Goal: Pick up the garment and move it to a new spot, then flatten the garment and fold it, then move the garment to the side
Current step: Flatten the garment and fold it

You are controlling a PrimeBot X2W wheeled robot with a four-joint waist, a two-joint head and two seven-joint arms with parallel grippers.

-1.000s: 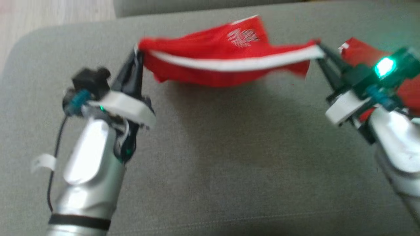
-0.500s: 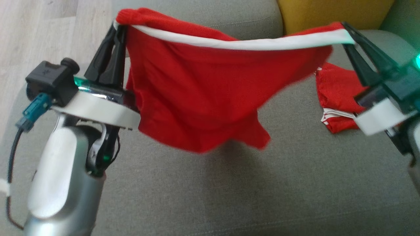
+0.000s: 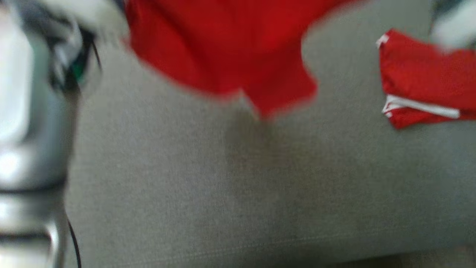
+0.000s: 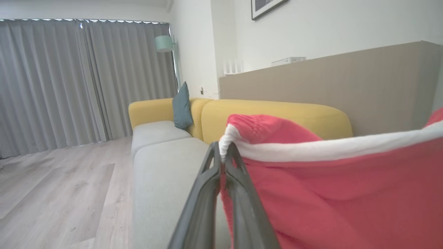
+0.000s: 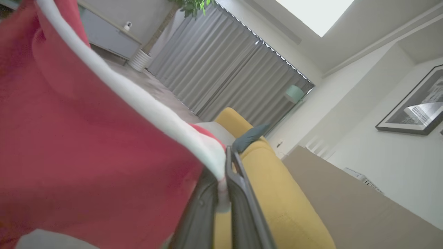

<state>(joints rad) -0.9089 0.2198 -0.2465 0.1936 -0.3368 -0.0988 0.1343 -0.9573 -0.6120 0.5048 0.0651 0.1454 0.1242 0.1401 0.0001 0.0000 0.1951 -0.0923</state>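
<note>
the red fabric garment [image 3: 223, 48] hangs in the air over the grey fabric sofa seat [image 3: 186, 193], held up by two corners. its long axis runs sideways, along the white band [image 4: 328, 148] at its top edge, which is pulled nearly straight from one gripper to the other. the rest of the cloth drops from that band, its loose lower edge pointing down at the seat, with a soft shadow on the cushion beneath. the head view is blurred and catches the lower part of the cloth at the top of the picture. the left gripper [image 4: 221, 149] has its jaws pressed together on the left end of the white band, where the cloth bunches over the tips. the right gripper [image 5: 223, 166] is likewise clamped on the band's other end. the silver left forearm [image 3: 26, 111] rises at the left edge of the head view. to the robot's right, a second red garment with white stripes [image 3: 420, 78] lies on the seat, apart from the hanging one. behind the seat runs a yellow sofa back [image 4: 277, 110] with a teal cushion [image 4: 182, 105], then grey curtains [image 4: 69, 83] and a pale wood floor [image 4: 52, 193]
</note>
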